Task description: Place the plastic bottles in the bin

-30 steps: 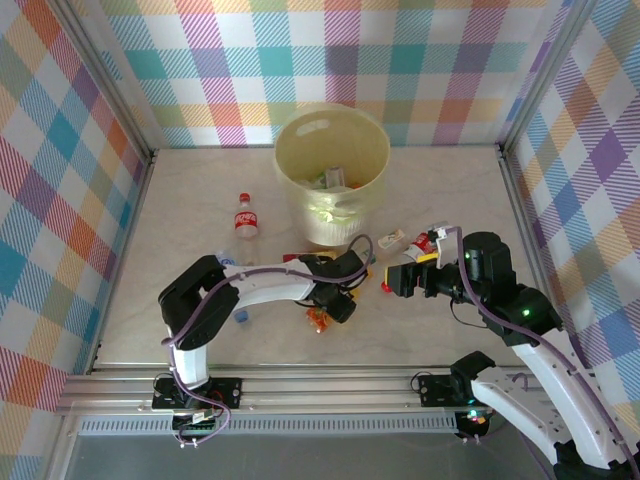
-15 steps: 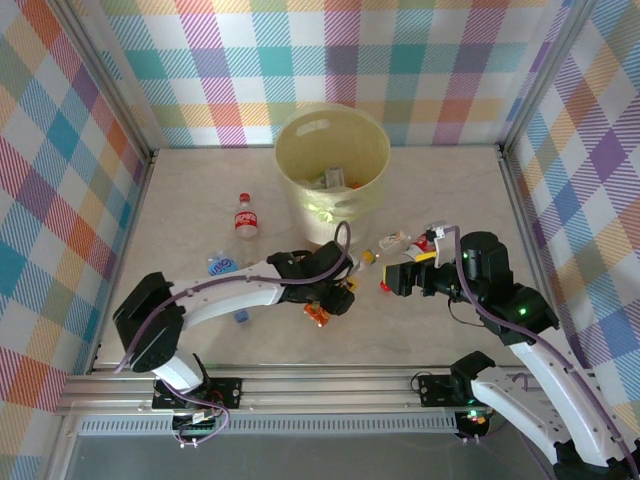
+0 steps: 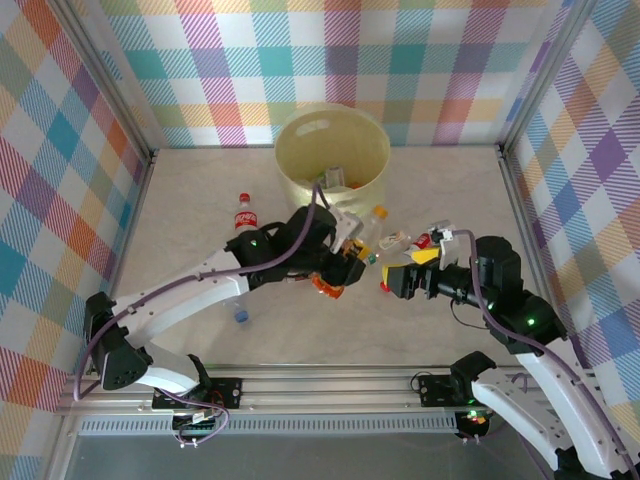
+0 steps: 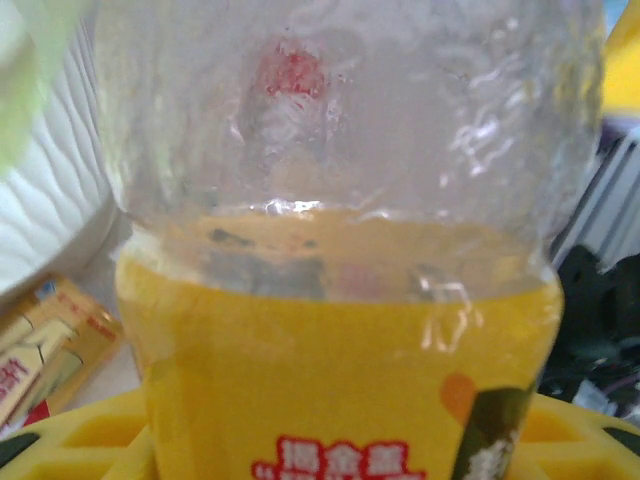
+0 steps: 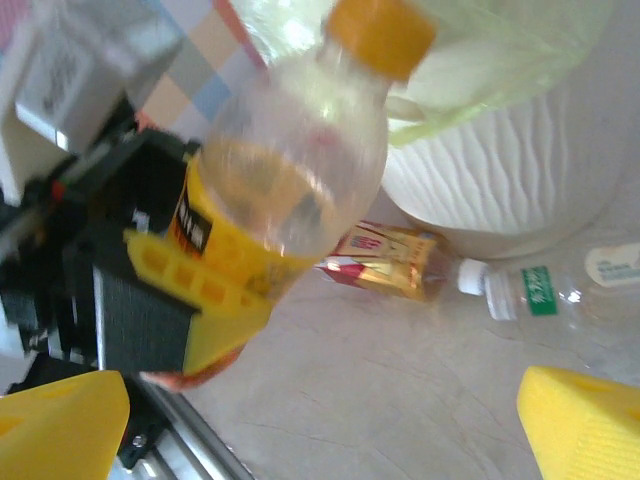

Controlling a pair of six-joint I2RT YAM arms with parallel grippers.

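Note:
My left gripper (image 3: 343, 264) is shut on a clear plastic bottle (image 3: 362, 238) with a yellow label and an orange cap (image 5: 380, 30), held tilted above the table just in front of the bin (image 3: 333, 160). In the left wrist view that bottle (image 4: 340, 250) is right up against the lens. The bin is a pale-yellow bucket with a light liner and some bottles inside. My right gripper (image 3: 398, 281) is open, high over the table right of the held bottle, its yellow fingers (image 5: 585, 420) wide apart over bare tabletop.
A red-labelled bottle (image 3: 245, 215) lies left of the bin. A gold-and-red labelled bottle (image 5: 390, 265) and a clear one with a green label (image 5: 560, 290) lie at the bin's foot. A blue-capped bottle (image 3: 240, 314) sits under my left arm. Checked walls enclose the table.
My left arm has stretched out and lifted the orange-capped bottle off the table, up and back toward the bin. The right arm has barely moved.

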